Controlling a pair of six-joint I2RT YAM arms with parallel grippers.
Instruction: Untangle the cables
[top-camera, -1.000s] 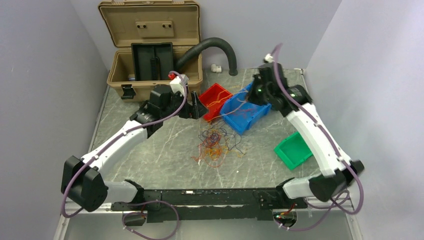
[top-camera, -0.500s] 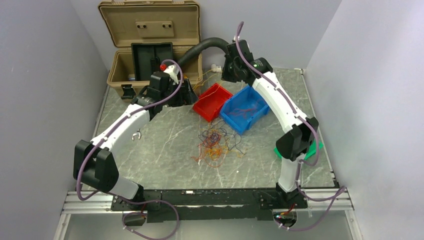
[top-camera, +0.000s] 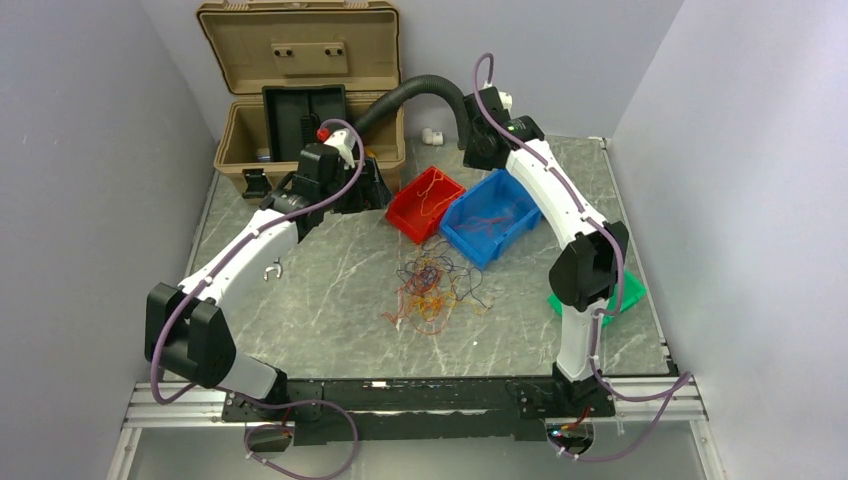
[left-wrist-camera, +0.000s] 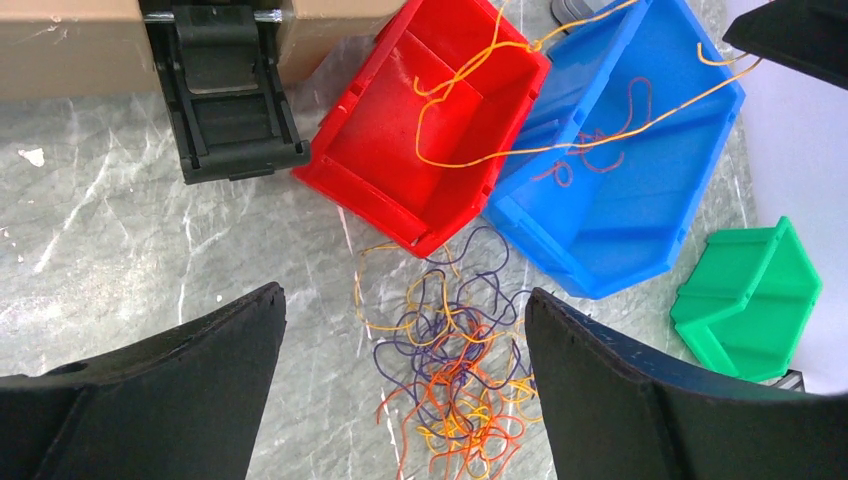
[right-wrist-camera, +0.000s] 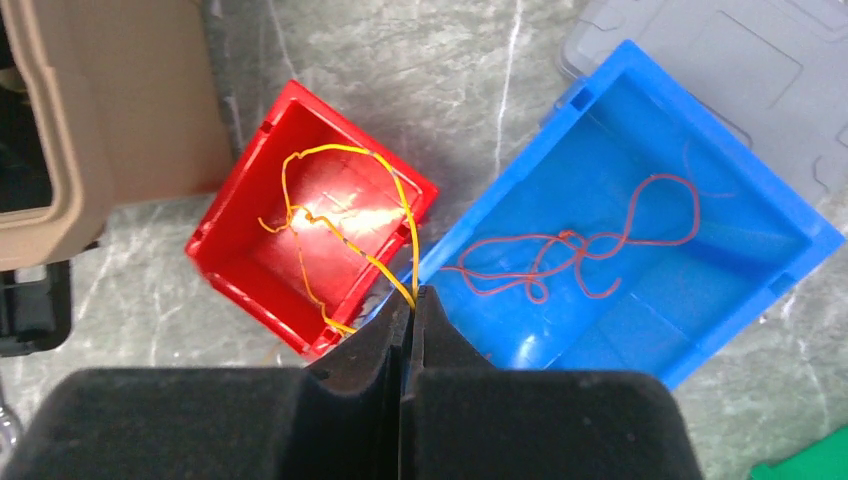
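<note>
A loose tangle of thin orange, yellow, red and dark cables (top-camera: 432, 290) lies mid-table; it also shows in the left wrist view (left-wrist-camera: 460, 370). My right gripper (right-wrist-camera: 411, 292) is shut on one yellow cable (right-wrist-camera: 408, 225) that trails down into the red bin (right-wrist-camera: 250, 215). In the top view the right gripper (top-camera: 476, 152) hangs high behind the bins. A red cable (right-wrist-camera: 560, 240) lies in the blue bin (right-wrist-camera: 700, 290). My left gripper (left-wrist-camera: 405, 300) is open and empty, raised above the table, near the toolbox in the top view (top-camera: 375, 190).
An open tan toolbox (top-camera: 300, 100) stands at the back left, with a black ribbed hose (top-camera: 420, 90) arching beside it. The red bin (top-camera: 425, 203) and blue bin (top-camera: 490, 218) sit side by side. A green bin (top-camera: 630, 290) lies at the right. A small metal hook (top-camera: 271, 270) lies at the left.
The right arm swung from over the blue bin back and down, carrying the yellow cable, then shifted slightly right. The left gripper drew back from the red bin toward the toolbox.
</note>
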